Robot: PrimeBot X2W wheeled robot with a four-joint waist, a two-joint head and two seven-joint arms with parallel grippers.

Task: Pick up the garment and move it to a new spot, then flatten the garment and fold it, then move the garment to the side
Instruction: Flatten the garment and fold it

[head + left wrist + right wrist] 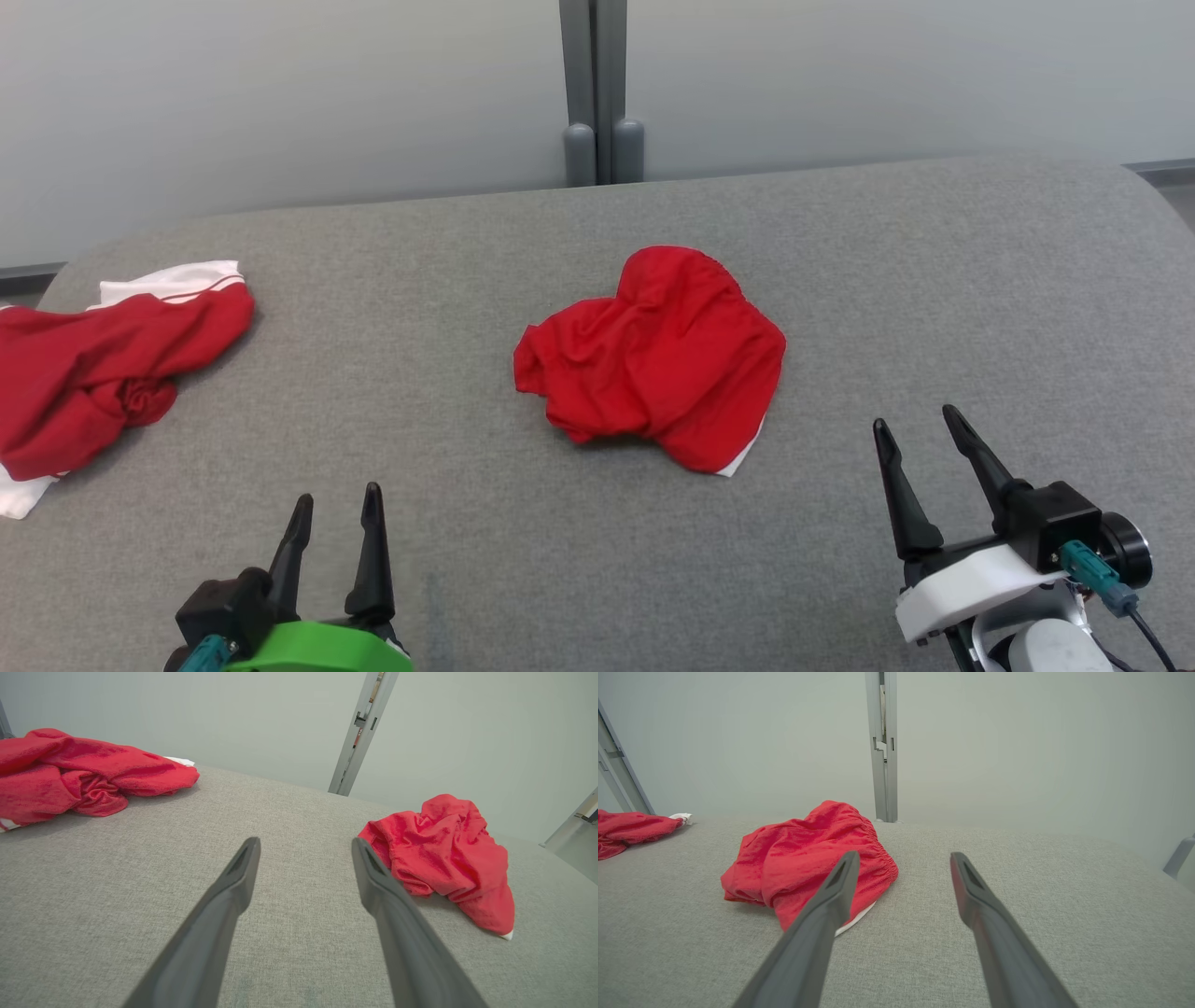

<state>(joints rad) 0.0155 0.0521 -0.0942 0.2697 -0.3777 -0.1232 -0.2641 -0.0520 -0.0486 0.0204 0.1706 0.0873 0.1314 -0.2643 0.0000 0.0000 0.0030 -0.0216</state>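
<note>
The garment (653,359) at the centre of the bench (934,280) must be picked up first; left gripper (338,495) and right gripper (915,417) jaws are spread.

We see a plain red garment (653,355) edged in white. The surface (934,280) is flecked grey; the other garment (93,373) is red with red-striped white.

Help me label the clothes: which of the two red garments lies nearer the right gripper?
The middle garment, crumpled, with a white sliver at its near corner. The left garment, white-banded, lies far off at the left edge.
</note>
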